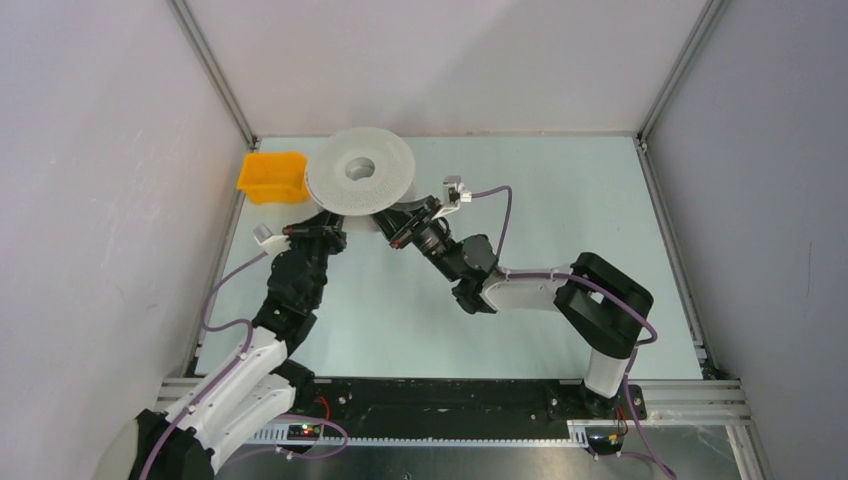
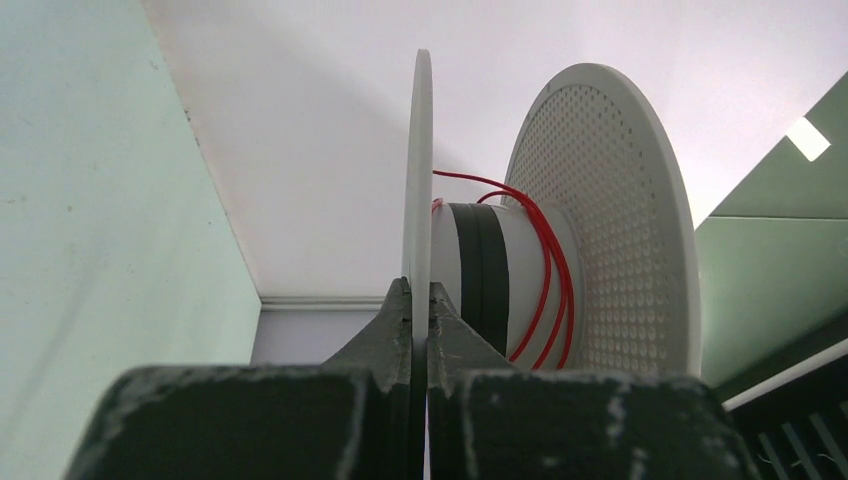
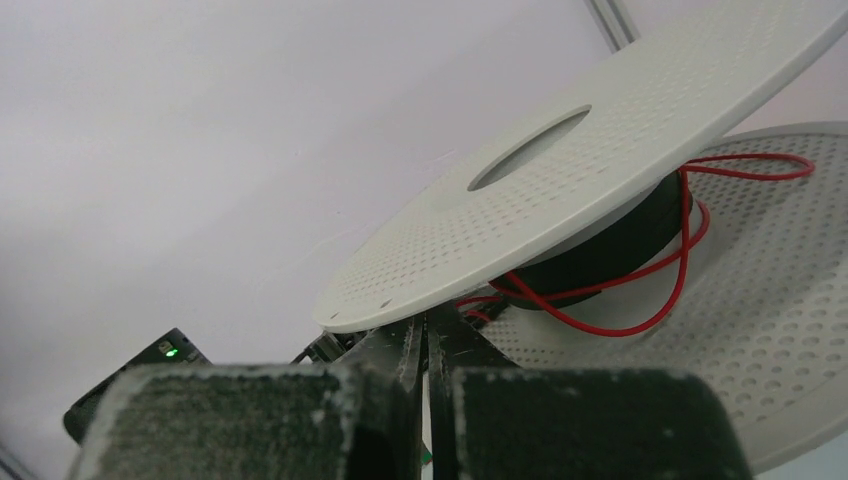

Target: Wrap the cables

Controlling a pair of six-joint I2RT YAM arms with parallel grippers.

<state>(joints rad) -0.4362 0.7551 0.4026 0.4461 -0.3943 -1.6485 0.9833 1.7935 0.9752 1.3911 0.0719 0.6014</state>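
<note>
A white perforated spool [image 1: 360, 170] is held off the table at the back left. My left gripper [image 1: 328, 222] is shut on the edge of one thin flange [image 2: 421, 180]; in the left wrist view the jaws [image 2: 420, 292] pinch it edge-on. A thin red cable [image 2: 545, 290] lies in loose turns round the spool's dark-banded core [image 2: 480, 280]. My right gripper [image 1: 392, 228] reaches under the spool's near edge. In the right wrist view its jaws [image 3: 428, 325] are shut just below the upper flange [image 3: 560, 200], and the red cable [image 3: 620, 325] loops round the core behind its fingertips.
An orange bin [image 1: 272, 177] stands at the back left, touching the spool's left side in the top view. Metal frame posts and white walls close in the pale green table [image 1: 560, 200]. Mauve hoses run along both arms.
</note>
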